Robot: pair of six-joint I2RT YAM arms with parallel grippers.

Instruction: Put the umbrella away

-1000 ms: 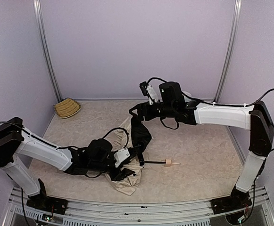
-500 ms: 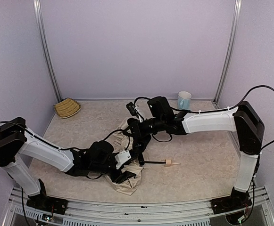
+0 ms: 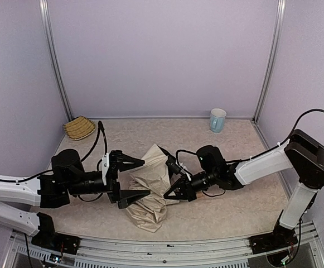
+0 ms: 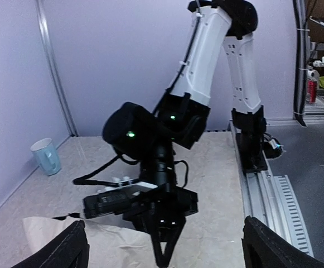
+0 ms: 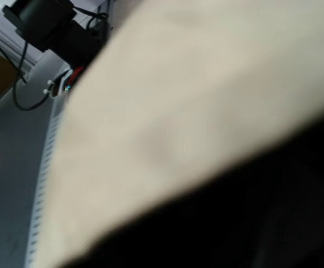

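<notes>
The left fingers (image 3: 129,162) gape beside the umbrella (image 3: 150,174); the right fingers (image 3: 175,192) are clenched at its edge. Close left squarely on the loose folds so they bundle.

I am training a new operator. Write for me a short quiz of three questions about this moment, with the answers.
1. True or false: the left gripper is shut on the umbrella.
2. What stands near the back wall on the right? A) a bottle B) a pale mug C) a book
3. Which gripper is shut, its tip at the umbrella's fabric?
Key: 1 false, it stands open; 2 B; 3 the right gripper.
</notes>
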